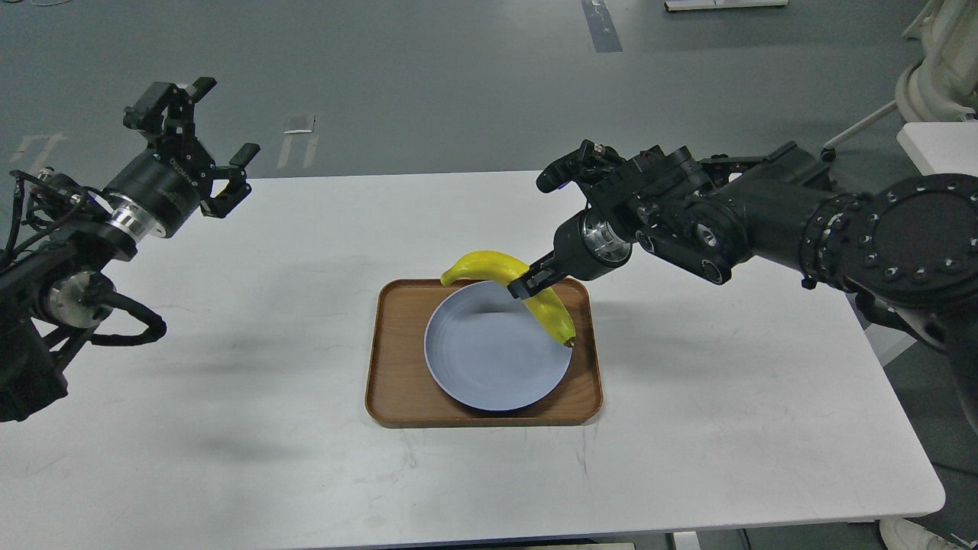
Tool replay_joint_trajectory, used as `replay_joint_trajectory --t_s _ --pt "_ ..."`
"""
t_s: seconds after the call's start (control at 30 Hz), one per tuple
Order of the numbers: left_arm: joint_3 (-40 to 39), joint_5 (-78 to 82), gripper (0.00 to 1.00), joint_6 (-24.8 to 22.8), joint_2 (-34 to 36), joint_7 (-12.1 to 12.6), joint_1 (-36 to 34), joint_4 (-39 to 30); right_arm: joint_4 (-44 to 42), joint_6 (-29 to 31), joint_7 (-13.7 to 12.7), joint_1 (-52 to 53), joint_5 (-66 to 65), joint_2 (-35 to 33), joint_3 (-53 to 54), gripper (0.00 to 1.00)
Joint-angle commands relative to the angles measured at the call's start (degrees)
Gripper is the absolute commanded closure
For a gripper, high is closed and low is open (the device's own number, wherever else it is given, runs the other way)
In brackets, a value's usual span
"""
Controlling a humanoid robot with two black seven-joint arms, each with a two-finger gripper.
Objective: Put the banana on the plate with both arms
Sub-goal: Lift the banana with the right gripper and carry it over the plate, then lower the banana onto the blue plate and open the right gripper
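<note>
My right pincer grips a yellow banana near the middle of its curve, fingers closed against the fruit, above the far right rim of a pale blue plate. The banana arches over the plate's far edge: its greenish stem end points left, near the far edge of the brown wooden tray, while its dark tip hangs down toward the plate's right rim. From my head view I cannot tell whether that tip touches the plate or hovers just over it. A soft shadow falls on the plate under the fruit.

The plate sits inside the tray, filling most of it and lying slightly toward the tray's right side. The tray rests near the middle of the white surface, which shows faint scuffs and grey smudges.

My right arm reaches in from the right edge, its silver wrist ring turned toward the tray. My left arm is raised over the left end of the surface, well apart from the tray. My left pincer holds nothing, its two fingers spread wide and pointing up and away from me.

Beyond the surface lies a grey floor with pale tape marks, and white furniture stands at the far right.
</note>
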Motion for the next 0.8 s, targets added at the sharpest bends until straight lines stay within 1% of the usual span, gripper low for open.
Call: replay_joint_trajectory --t_s 0.0,0.03,0.2,0.37,0.5,0.53,0.67,0.73,0.77 --pt "0.0 0.0 0.00 0.0 0.3 0.0 0.0 0.0 -0.1 0.0 0.0 -0.2 0.3 0.0 -0.1 0.92" --pt "0.0 0.0 0.00 0.0 0.5 0.0 0.1 0.0 0.1 0.0 0.0 -0.3 0.9 0.0 -0.1 0.90" --pt "0.0 0.0 0.00 0.0 0.6 0.0 0.0 0.0 0.9 0.0 0.0 -0.6 6.3 0.0 0.0 0.90" --pt "-0.1 0.0 0.00 0.0 0.5 0.0 0.1 0.0 2.0 0.0 0.0 -0.7 6.4 0.0 0.0 0.90" --pt "-0.1 -0.1 0.00 0.0 0.6 0.0 0.1 0.0 2.5 0.0 0.0 -1.1 6.4 0.0 -0.1 0.84" --pt "-0.1 -0.1 0.00 0.0 0.6 0.0 0.1 0.0 2.5 0.0 0.0 -1.2 6.4 0.0 -0.1 0.82" --pt "-0.1 -0.1 0.00 0.0 0.5 0.0 0.1 0.0 2.4 0.0 0.0 -2.1 6.4 0.0 -0.1 0.56" --pt "-0.1 -0.1 0.00 0.0 0.5 0.0 0.1 0.0 2.3 0.0 0.0 -2.2 6.4 0.0 -0.1 0.50" --pt "-0.1 -0.1 0.00 0.0 0.5 0.0 0.1 0.0 2.2 0.0 0.0 -2.2 6.4 0.0 -0.1 0.42"
